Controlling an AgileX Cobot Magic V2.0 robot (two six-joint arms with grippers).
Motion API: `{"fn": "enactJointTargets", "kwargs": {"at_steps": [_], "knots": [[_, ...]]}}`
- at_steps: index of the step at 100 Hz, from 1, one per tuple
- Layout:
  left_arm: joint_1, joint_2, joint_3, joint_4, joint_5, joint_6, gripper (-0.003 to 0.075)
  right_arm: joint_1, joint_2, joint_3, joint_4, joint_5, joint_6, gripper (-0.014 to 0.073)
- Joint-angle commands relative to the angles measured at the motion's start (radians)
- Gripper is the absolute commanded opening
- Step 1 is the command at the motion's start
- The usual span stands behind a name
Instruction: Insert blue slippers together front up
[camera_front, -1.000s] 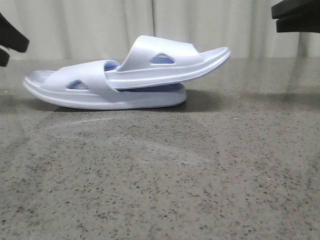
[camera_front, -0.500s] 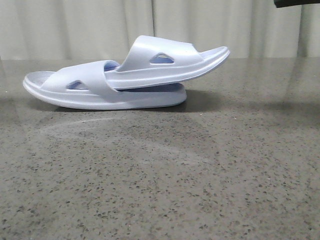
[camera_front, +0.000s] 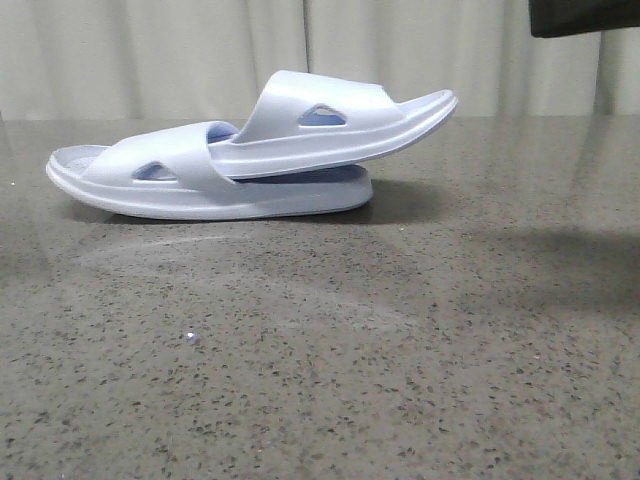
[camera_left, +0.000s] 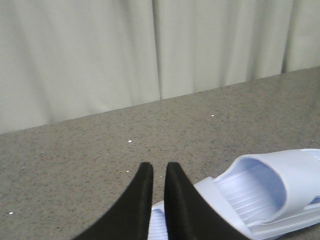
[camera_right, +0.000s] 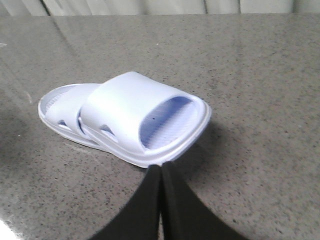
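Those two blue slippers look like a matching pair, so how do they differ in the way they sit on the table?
The lower slipper lies flat on the table, while the upper slipper is tilted, its right end raised in the air. The upper slipper's left end is tucked under the lower slipper's strap; the lower slipper has nothing tucked into anything. The upper one also reaches further right. Both share the same pale blue colour, wide strap and triangular side holes.

A: Place type?

B: Staged robot test setup, lab-like. The counter (camera_front: 400, 380) is a bare speckled grey-brown stone slab, glossy enough to reflect.

A: Background?

B: A pale cream curtain (camera_front: 150, 55) hangs in pleats right behind it, closing off the room. Same curtain in the left wrist view (camera_left: 100, 55).

A: Home or shop cues?

B: Cannot tell; only slab and drape show.
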Motion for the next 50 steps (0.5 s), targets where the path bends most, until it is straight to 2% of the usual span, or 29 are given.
{"fn": "enactJointTargets", "kwargs": {"at_steps": [1, 23, 50], "knots": [[-0.033, -0.063, 0.053, -0.021, -0.144, 0.000, 0.0015, 0.024, -0.057, 0.025, 0.031, -0.110, -0.004, -0.0078], [-0.054, -0.174, 0.252, -0.022, -0.265, 0.000, 0.0015, 0.058, -0.151, 0.197, 0.036, -0.262, -0.004, -0.0078], [-0.054, -0.245, 0.365, -0.065, -0.306, 0.000, 0.0015, 0.058, -0.203, 0.284, 0.036, -0.267, -0.004, -0.0078]]}}
